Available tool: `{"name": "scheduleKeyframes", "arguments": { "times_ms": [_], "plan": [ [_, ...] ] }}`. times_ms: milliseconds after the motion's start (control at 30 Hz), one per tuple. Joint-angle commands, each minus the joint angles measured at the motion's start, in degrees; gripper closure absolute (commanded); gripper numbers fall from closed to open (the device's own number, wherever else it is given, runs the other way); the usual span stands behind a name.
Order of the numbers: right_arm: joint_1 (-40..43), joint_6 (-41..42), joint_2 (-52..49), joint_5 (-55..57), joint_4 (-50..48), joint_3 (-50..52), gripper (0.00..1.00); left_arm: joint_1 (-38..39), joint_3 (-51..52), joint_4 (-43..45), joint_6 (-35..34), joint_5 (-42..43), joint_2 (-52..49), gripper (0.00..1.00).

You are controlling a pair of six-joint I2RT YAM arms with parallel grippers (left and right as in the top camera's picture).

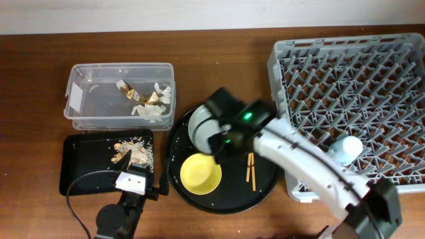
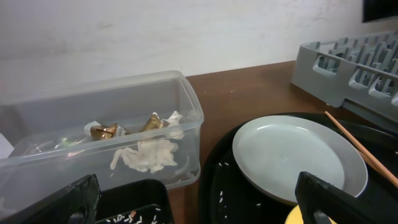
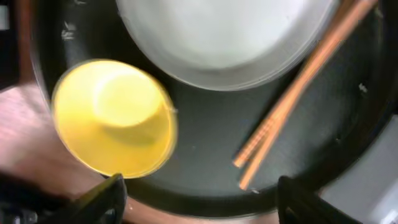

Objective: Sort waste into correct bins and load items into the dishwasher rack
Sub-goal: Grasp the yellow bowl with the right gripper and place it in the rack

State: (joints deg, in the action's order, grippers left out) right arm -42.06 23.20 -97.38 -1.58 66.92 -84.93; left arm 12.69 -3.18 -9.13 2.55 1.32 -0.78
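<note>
The pale grey-green round plate (image 1: 198, 123) lies at 11 o'clock on the large round black tray (image 1: 269, 189), partly under the right arm. The small yellow bowl (image 1: 200, 174) sits at 7 o'clock on that tray, just beside the plate. The pair of thin wooden chopsticks (image 1: 251, 171) lies at 4 o'clock, side by side.

The right hand (image 3: 202, 196) hangs above the tray near plate and bowl, its fingers (image 3: 106, 196) spread wide and holding nothing.

At 3 o'clock from the tray stands the large square grey plastic dishwasher rack (image 1: 345, 73), with a small light-blue cup (image 1: 346, 149) toward its 6 o'clock edge.

At 10 o'clock, the clear rectangular plastic tub (image 1: 74, 99) holds crumpled white tissue (image 2: 146, 155) and a brown-gold shiny wrapper (image 2: 102, 131).

At 9 o'clock, the shallow black rectangular tray (image 1: 80, 166) carries brownish crumbly food scraps (image 1: 133, 154). The left hand (image 1: 133, 180) is at its 5 o'clock corner, spread and empty.

Everything rests on the brown wooden desk (image 1: 40, 66).
</note>
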Motion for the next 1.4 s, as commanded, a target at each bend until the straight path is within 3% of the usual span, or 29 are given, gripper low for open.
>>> {"name": "scheduleKeyframes", "arguments": {
  "times_ms": [0, 33, 133, 367, 433, 533, 700, 767, 867, 967, 1100, 1367],
  "plan": [
    [-3.69, 6.21, -2.21, 5.31, -1.16, 0.44, 0.25, -0.09, 0.66, 0.28, -0.35, 0.44, 0.48, 0.01],
    [-3.58, 6.19, -5.14, -1.75, -1.77, 0.46, 0.21, -0.09, 0.63, 0.28, -0.35, 0.44, 0.48, 0.01],
    [-3.5, 7.41, -10.47, -4.26, -1.18, 0.5, 0.38, -0.09, 0.66, 0.28, -0.35, 0.44, 0.48, 0.01],
    [-0.79, 8.74, -14.56, -10.08, -3.52, 4.63, 0.5, -0.09, 0.63, 0.28, -0.35, 0.46, 0.48, 0.01],
    [-0.66, 8.59, -14.56, -12.5, -6.4, 7.98, 0.61, -0.09, 0.66, 0.28, -0.35, 0.44, 0.48, 0.01],
    [-0.55, 8.61, -14.53, -12.59, -8.61, 8.76, 0.96, -0.09, 0.63, 0.28, -0.35, 0.44, 0.48, 0.01],
    [-0.52, 6.64, -9.01, -8.46, -6.08, 8.04, 0.96, -0.09, 0.66, 0.28, -0.35, 0.44, 0.48, 0.01],
    [0.31, 6.67, -1.6, 1.16, -2.62, 5.92, 0.96, -0.09, 0.63, 0.28, -0.37, 0.44, 0.48, 0.01],
    [5.75, 7.52, 12.74, 24.06, 0.59, 4.59, 0.96, -0.09, 0.63, 0.28, -0.35, 0.44, 0.48, 0.01],
    [18.16, 7.54, 21.46, 38.86, -0.09, 4.61, 0.96, -0.09, 0.63, 0.28, -0.35, 0.44, 0.48, 0.01],
    [38.27, 7.5, 18.08, 45.35, -7.89, 4.61, 0.96, -0.09, 0.66, 0.28, -0.35, 0.44, 0.48, 0.01],
    [39.45, 7.26, 0.22, 65.24, -11.52, 4.59, 0.96, -0.09, 0.63, 0.28, -0.35, 0.44, 0.48, 0.01]
  ]
}}
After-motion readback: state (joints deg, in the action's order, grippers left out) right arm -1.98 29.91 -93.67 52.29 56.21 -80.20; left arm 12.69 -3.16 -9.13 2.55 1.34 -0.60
